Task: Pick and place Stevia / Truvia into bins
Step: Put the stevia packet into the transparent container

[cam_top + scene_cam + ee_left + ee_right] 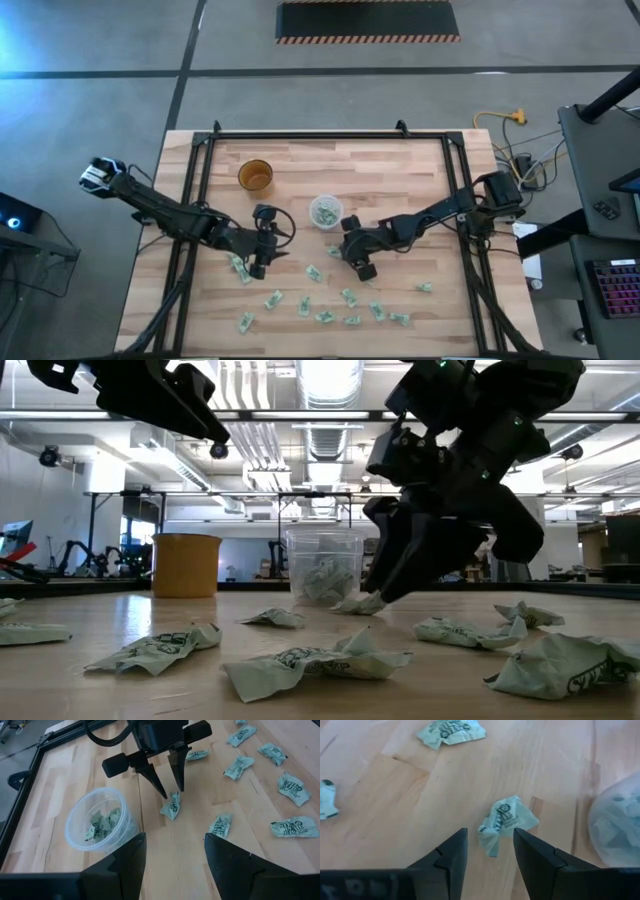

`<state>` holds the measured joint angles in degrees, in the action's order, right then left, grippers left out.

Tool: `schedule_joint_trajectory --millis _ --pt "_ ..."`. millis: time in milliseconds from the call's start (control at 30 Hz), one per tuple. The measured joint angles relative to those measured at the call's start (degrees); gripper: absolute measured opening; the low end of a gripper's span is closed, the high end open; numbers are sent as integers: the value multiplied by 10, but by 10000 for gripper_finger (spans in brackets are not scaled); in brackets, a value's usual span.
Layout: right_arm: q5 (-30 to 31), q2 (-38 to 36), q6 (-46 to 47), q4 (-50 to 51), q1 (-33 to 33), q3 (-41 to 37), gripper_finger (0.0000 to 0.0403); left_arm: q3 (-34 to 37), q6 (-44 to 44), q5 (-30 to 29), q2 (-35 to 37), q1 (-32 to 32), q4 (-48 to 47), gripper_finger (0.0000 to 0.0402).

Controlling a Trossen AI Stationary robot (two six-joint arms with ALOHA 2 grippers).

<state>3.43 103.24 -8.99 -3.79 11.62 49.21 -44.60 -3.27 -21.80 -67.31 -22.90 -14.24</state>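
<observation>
While both arms reach in over the wood, the scene sorts by size like this:

Table (400,170): pale butcher-block top inside a black frame, seen whole from above.

Left arm: comes in from the left edge; the left gripper (258,262) hangs over the table's left-centre with its fingers (120,865) partly open and nothing between them, a loose sachet just beside it.

Right arm: comes in from the right edge; the right gripper (338,250) is down at the table just below the translucent cup, its fingers (450,855) parted and straddling one sachet, tips at the wood but not closed on the paper.

Amber cup (256,176): stands upright toward the far left of the top, well apart from both grippers.

Translucent cup (325,211): upright near the table's middle, several sachets already lying inside it.

Sachet at the right gripper (506,821): crumpled, pale green, flat on the wood beside the translucent cup, between the two fingertips.

Other sachets (350,298): scattered across the near half of the table, most in a loose band along the front, one (424,288) off to the right.
</observation>
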Motion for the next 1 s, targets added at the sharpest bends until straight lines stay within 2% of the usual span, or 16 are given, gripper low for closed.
schedule_joint_trajectory --millis 467,567,800,1000 --pt "-6 14 0 -19 0 1 133 0 0 0 0 0 1 185" --pt "-9 34 -4 -6 0 18 130 0 0 0 0 0 1 185" --pt "-5 33 0 37 0 45 128 1 0 0 0 0 -1 185" --pt "-4 34 -2 48 1 47 91 9 0 0 0 0 1 185"
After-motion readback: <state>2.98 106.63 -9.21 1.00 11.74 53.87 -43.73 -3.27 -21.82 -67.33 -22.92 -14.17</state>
